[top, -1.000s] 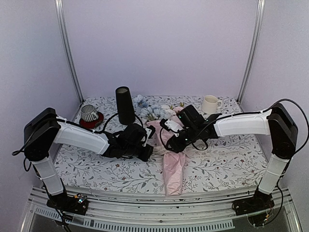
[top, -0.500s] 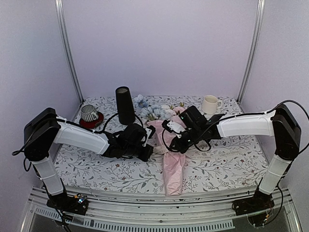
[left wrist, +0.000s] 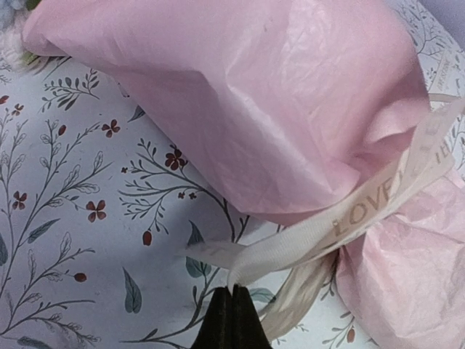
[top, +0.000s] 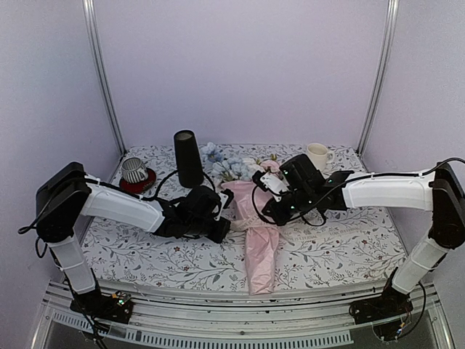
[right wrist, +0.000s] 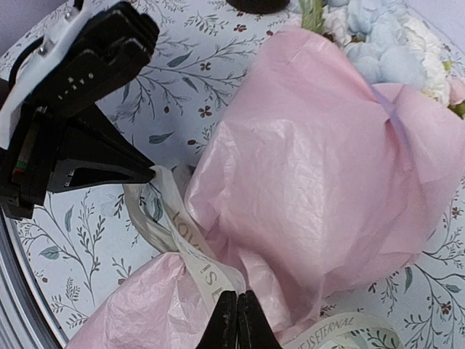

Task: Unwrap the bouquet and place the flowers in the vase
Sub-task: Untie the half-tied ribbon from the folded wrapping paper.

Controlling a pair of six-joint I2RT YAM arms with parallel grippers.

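Note:
The bouquet lies on the table with its pink paper cone pointing toward the front edge. Its flowers point toward the back, pale blue and white in the right wrist view. A cream ribbon is tied round the cone's waist. My left gripper is shut on one ribbon end, left of the cone. The right gripper is shut on another stretch of the ribbon, at the cone's right side. The black vase stands upright behind the left arm.
A cream mug stands at the back right. A striped cup sits on a red coaster at the back left. The left gripper's black fingers fill the left of the right wrist view, close to the ribbon.
The right gripper has shut on the ribbon and shifted a little to the right with its arm. The left arm has stayed still, holding its ribbon end.

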